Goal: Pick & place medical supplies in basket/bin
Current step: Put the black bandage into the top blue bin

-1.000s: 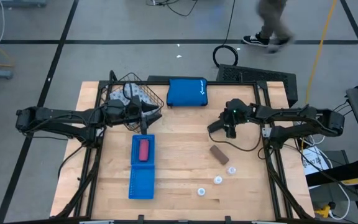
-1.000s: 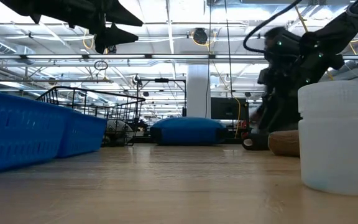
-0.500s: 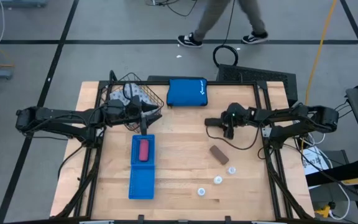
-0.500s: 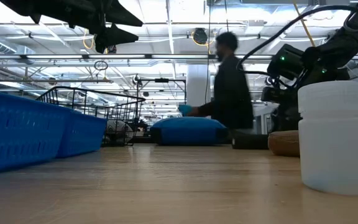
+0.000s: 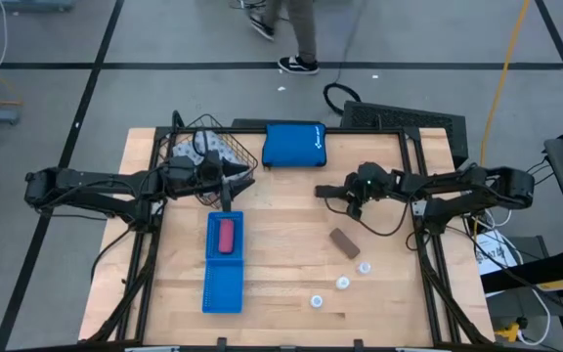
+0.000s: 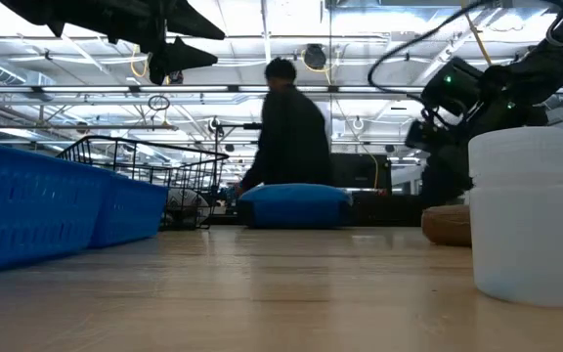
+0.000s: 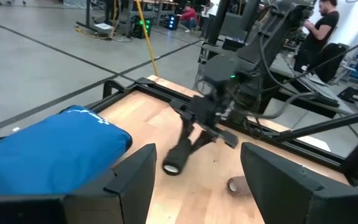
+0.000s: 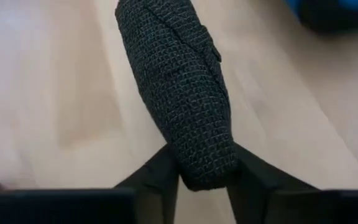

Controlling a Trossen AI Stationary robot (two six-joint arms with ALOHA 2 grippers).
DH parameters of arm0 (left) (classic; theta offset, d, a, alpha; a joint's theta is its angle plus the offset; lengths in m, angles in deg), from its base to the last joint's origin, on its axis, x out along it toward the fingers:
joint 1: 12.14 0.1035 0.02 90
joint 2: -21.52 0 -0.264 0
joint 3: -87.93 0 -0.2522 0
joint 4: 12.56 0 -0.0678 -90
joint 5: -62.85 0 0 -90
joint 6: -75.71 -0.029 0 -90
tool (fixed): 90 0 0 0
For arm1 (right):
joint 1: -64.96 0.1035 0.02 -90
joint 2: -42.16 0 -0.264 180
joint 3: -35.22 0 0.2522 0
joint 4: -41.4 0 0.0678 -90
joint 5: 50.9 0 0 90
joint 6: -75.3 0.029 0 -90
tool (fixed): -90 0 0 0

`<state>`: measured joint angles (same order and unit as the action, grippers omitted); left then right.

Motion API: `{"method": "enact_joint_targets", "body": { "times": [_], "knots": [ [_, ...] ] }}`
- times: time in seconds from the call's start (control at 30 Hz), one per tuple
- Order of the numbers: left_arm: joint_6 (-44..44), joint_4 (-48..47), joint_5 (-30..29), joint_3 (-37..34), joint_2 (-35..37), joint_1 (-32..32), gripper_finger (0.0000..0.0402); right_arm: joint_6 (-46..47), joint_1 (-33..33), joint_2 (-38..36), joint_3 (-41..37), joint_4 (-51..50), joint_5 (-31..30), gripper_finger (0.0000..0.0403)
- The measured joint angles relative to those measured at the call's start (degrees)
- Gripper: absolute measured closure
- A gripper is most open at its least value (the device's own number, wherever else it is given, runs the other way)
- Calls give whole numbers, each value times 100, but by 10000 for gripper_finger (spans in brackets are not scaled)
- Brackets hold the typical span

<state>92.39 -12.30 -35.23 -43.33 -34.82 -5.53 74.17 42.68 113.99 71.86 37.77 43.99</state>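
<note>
My right gripper is right of the table's middle, shut on a black mesh-textured roll, a thing apart from the pink and brown rolls. My left gripper is open and hovers between the wire basket and the blue tray. A pale patterned pack lies in the basket. A pink roll lies in the tray's far compartment. A brown roll and three white bottles lie on the table near the right arm. My right gripper pinches the black roll between its two fingers at one end. The fingers come from the table's right, slanting down, and lie along the roll. The roll sticks out beyond them toward the left, free end lowest; whether it touches the table, I cannot tell.
A bright blue zip pouch lies at the far edge, between basket and right arm. A person walks on the floor beyond the table. Bare wood stretches between the tray and the brown roll and along the near edge.
My right gripper has turned a little and moved slightly toward the table's left and far side, carrying the black roll along. The person behind the table has walked across from right to left.
</note>
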Motion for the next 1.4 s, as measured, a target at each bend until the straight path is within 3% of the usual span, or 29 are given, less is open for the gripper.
{"method": "enact_joint_targets", "body": {
  "times": [0.17, 0.3, 0.53, 0.7, 0.93, 1.17, 1.4],
  "knots": [
    [256, 0, -87, 0, -35, 2, 158, 71, 313, -2, 2, 1112, 423, 337],
    [339, 169, 16, 4, -340, -38, 158, 73, 648, -4, 4, 1885, 522, 341],
    [-34, 1296, 41, 95, -1499, -351, 158, -50, 1175, -7, 9, 2481, 567, 341],
    [-447, 1405, 121, 581, -2423, -434, 158, -132, 1273, -9, 11, 2522, 310, 341],
    [-2240, 1426, 166, 1285, -3539, -618, 158, -74, 1271, -9, 11, 2520, 282, 341],
    [-3968, 1417, -104, 1686, -4189, -757, 158, 44, 1270, -9, 11, 2425, 286, 342],
    [-5411, 1480, -1003, 1912, -4282, -947, 158, 212, 1258, -11, 22, 2354, 420, 340]
  ]
}}
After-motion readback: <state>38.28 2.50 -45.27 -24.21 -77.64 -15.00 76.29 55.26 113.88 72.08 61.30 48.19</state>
